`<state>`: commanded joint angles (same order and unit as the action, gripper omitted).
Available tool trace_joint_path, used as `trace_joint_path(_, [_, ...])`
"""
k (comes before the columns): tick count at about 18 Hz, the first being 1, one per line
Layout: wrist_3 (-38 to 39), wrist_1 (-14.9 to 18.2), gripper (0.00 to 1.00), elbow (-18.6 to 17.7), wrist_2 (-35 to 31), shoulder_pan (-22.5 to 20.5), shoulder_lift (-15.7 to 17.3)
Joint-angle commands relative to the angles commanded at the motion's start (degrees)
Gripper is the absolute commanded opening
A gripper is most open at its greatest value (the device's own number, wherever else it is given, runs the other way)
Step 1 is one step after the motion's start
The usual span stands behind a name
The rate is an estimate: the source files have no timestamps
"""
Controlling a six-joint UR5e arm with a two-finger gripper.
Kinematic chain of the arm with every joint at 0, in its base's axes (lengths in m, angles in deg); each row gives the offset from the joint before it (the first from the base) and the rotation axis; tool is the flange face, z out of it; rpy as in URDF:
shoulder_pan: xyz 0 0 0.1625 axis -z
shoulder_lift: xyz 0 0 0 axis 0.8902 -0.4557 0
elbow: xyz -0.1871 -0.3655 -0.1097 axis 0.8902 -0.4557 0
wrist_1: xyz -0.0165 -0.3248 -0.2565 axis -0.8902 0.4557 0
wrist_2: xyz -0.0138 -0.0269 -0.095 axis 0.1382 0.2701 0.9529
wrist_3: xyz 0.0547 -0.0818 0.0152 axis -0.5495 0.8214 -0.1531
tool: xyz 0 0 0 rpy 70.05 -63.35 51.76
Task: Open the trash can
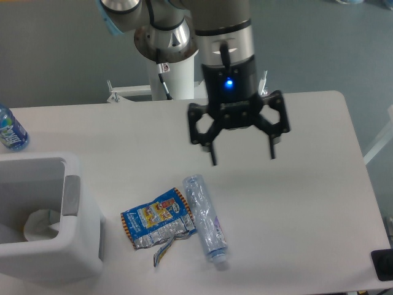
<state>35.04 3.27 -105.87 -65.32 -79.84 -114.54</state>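
Trash can [43,246] with lid open at the worktop's [307,203] left edge, gripper [243,158] spread wide, empty, above mid-worktop

The arm [184,24] is grey metal with light-blue joint caps on a white base. Its black two-finger gripper [243,158] shows a blue light at twelve o'clock.
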Motion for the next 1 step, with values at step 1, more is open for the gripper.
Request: trace_joint_path(1, [0.3, -0.2, 1.0, 0.1, 0.0, -0.3, 0.0])
